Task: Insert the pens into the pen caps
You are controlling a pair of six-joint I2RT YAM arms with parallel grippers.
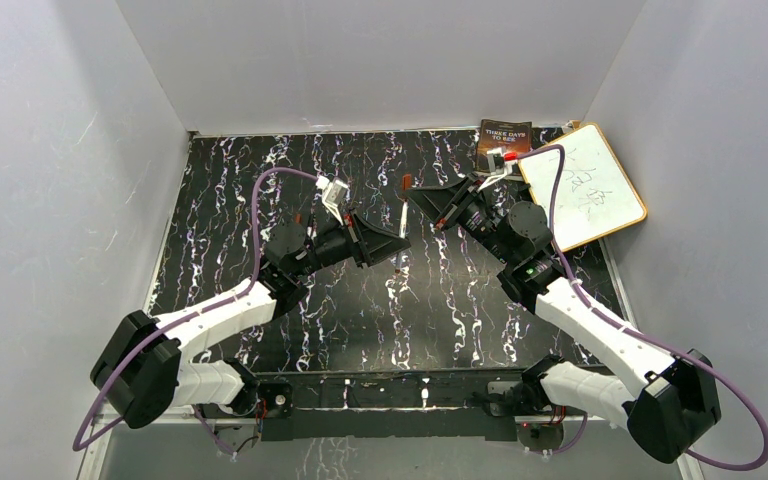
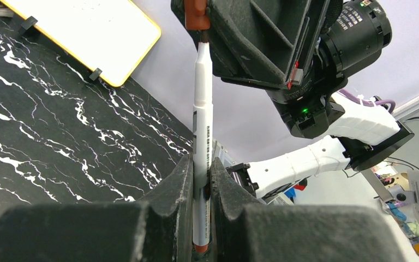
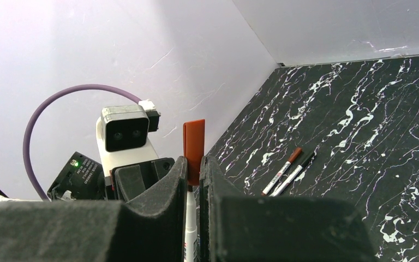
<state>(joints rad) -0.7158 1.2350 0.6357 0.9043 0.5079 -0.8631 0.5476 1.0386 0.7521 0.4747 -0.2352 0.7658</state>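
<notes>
My left gripper is shut on a white pen and holds it above the table's middle. In the left wrist view the pen stands up from between my fingers, its dark tip at the mouth of a reddish-brown cap. My right gripper is shut on that cap. The right wrist view shows the cap pinched between the jaws, with the pen right below it. Two capped pens, one with a brown cap and one with a black cap, lie side by side on the table.
A yellow-framed whiteboard lies at the back right, with a dark book beside it. The whiteboard also shows in the left wrist view. Grey walls close in the black marbled table on three sides.
</notes>
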